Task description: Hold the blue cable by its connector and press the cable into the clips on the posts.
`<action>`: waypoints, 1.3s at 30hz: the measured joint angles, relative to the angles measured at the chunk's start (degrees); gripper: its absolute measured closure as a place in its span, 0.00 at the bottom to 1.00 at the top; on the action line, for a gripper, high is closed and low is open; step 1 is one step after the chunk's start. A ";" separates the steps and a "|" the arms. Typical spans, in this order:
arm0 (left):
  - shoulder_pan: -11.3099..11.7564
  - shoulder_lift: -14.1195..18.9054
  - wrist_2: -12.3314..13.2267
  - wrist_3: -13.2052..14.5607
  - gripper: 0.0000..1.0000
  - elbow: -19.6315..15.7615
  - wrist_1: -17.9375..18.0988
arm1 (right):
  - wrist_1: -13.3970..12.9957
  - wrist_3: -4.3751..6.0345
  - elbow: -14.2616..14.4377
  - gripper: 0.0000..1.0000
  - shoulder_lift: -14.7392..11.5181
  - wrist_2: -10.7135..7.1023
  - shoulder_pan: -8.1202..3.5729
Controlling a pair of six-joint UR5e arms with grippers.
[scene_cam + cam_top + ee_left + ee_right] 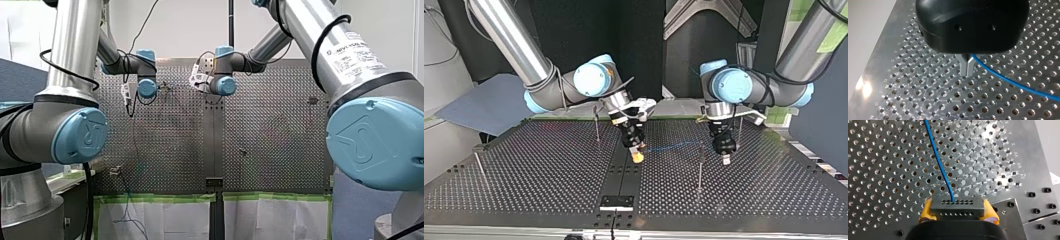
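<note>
The blue cable ends in a grey block connector with two rows of small holes. The cable leaves the upper row of that block and runs straight ahead of the gripper, above the perforated table.

My right gripper is closed on the connector. Its yellow pads press against the two short ends of the block, and the block fills the gap between them.

My left gripper is closed on the cable itself. Its metal fingers meet with almost no gap, and the cable exits at their side and trails away over the table holes. The fingertips hang well above the table surface.

In the top view the cable spans the space between the two grippers, roughly level, above the table. A slim upright post stands on the table below this span, nearer my left gripper. Whether the cable touches the post's top cannot be determined.

A second post stands beside my right gripper. A third post stands near the table edge at the top view's left.
</note>
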 joint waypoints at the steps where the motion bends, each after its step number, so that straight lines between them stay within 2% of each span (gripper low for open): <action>1: 0.15 -0.06 0.27 -0.06 1.00 0.08 0.03 | -0.01 0.00 0.00 1.00 0.07 0.00 -0.06; 7: 1.27 -0.56 1.79 -0.49 1.00 0.49 0.23 | -0.12 -0.17 -0.17 1.00 0.80 0.00 -0.31; 14: 2.40 -3.17 3.50 -0.95 1.00 2.86 -0.22 | -0.10 -0.26 -0.90 1.00 1.03 -0.24 -0.93; 29: 3.62 -3.69 4.23 -1.92 1.00 3.98 0.51 | -0.04 -0.27 -1.96 1.00 1.24 -0.43 -3.13; 30: 3.63 -3.69 4.04 -1.99 0.86 3.98 0.55 | 0.00 -0.27 -1.99 1.00 1.24 -0.46 -3.26; 31: 3.63 -3.69 3.79 -2.12 0.78 3.99 0.65 | 0.03 -0.28 -2.00 1.00 1.25 -0.48 -3.33; 32: 3.61 -3.69 3.34 -2.33 0.78 3.99 0.93 | 0.06 -0.30 -2.00 1.00 1.27 -0.49 -3.38; 33: 3.54 -3.69 2.95 -2.49 0.51 3.99 1.16 | 0.07 -0.32 -2.00 1.00 1.29 -0.50 -3.42; 34: 3.44 -3.69 2.54 -2.59 0.31 3.99 1.34 | 0.09 -0.33 -2.02 1.00 1.29 -0.51 -3.44; 35: 3.30 -3.68 2.09 -2.60 0.31 3.99 1.51 | 0.11 -0.33 -2.02 1.00 1.30 -0.51 -3.45; 36: 3.20 -3.68 1.86 -2.58 0.22 3.99 1.58 | 0.16 -0.35 -2.03 1.00 1.31 -0.52 -3.46; 37: 3.10 -3.68 1.69 -2.54 0.18 3.99 1.57 | 0.20 -0.35 -2.04 1.00 1.31 -0.52 -3.46; 39: 2.94 -3.66 1.47 -2.45 0.18 3.97 1.35 | 0.36 -0.40 -2.04 1.00 1.30 -0.53 -3.46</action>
